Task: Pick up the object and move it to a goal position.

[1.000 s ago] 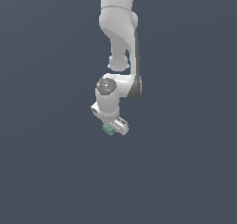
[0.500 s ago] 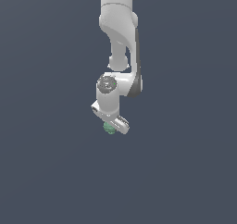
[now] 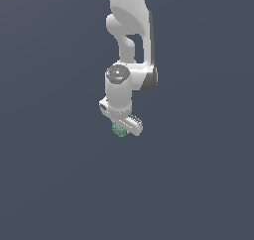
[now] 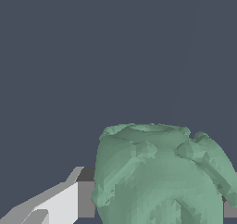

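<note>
While the white arm [image 3: 128,45] reaches down from the top centre of the exterior view, its gripper [image 3: 122,126] sits just below mid-frame, the green object [image 3: 119,130] tucked beneath it. Seen from the wrist, the jaws pinch the object [image 4: 159,177], one finger [image 4: 69,201] touching its side.

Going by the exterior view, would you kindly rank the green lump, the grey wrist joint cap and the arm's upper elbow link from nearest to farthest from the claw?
1. Green lump: in the claw itself, under the white hand.
2. Grey wrist joint cap: directly above the hand.
3. Upper elbow link: top of the picture, farthest.
</note>
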You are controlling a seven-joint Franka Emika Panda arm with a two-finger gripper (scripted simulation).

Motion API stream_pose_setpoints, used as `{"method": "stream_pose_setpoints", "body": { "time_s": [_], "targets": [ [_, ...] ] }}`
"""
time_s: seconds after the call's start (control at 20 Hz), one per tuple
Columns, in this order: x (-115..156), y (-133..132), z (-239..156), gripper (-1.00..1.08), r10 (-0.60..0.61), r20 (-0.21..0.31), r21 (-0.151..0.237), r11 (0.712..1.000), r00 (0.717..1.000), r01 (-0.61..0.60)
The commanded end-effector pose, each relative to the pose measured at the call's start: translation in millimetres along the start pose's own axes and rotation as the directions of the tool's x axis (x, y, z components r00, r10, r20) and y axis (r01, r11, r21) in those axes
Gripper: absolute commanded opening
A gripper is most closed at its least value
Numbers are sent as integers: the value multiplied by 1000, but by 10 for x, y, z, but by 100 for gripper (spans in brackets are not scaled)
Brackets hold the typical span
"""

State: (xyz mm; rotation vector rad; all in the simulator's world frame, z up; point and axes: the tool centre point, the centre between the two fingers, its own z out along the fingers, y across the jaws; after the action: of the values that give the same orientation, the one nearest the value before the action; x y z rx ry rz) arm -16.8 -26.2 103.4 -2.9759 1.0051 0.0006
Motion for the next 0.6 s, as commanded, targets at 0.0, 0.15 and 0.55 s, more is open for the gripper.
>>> {"method": "stream_pose_setpoints", "body": {
  "time_s": [0.0,0.15,0.55],
  "targets": [
    [-57,-22,-226,-100,0,-1,1,1000,1000,0],
    [-136,-50,-541,-100,0,-1,0,1000,1000,0],
    [-372,-141,-1497,-100,1,-2,-1,1000,1000,-1]
  ]
}}
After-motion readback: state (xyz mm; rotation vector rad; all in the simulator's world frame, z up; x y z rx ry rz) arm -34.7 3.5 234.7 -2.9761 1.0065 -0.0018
